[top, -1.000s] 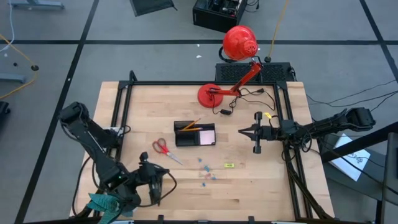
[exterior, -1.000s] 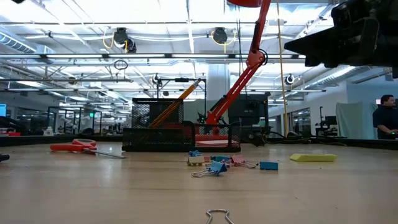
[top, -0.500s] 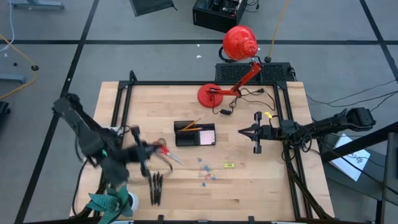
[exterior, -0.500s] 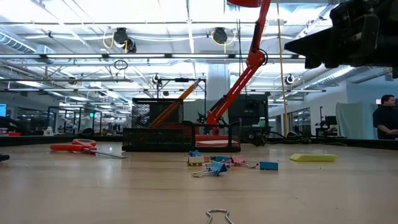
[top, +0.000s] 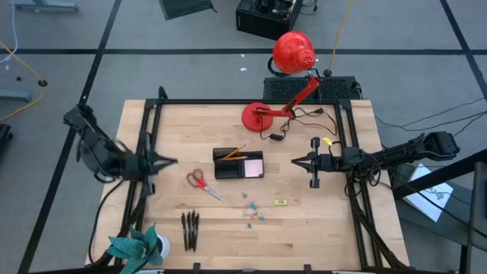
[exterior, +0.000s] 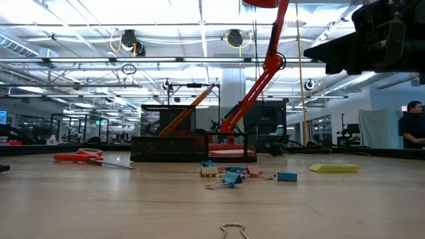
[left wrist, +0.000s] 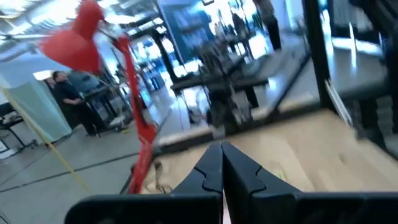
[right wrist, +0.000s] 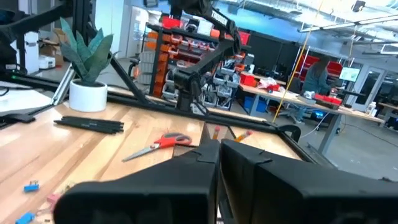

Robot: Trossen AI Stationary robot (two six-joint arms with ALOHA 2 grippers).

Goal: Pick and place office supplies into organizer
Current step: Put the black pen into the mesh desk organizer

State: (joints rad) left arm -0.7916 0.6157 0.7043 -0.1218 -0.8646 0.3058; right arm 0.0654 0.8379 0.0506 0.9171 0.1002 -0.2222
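The black organizer (top: 238,164) stands mid-table with an orange pencil (top: 233,153) leaning in it and a pink notepad (top: 253,164) inside. Red-handled scissors (top: 199,181) lie flat to its left. Four dark pens (top: 189,229) lie side by side near the table's near edge. Small blue bits (top: 251,210) and a yellow bit (top: 280,202) lie near the organizer. My left gripper (top: 169,161) hovers left of the scissors, shut and empty. My right gripper (top: 297,160) hangs right of the organizer, shut and empty.
A red desk lamp has its round base (top: 257,116) at the far side, with its cord (top: 304,120) trailing on the table. A teal plant in a white pot (top: 137,247) stands at the near left corner. A wire clip (exterior: 232,230) lies near the near edge.
My left gripper has swung from over the pens near the near edge toward the far side and the left, and now points right, level with the organizer. The pens that it covered now show lying on the table. My right arm has kept still.
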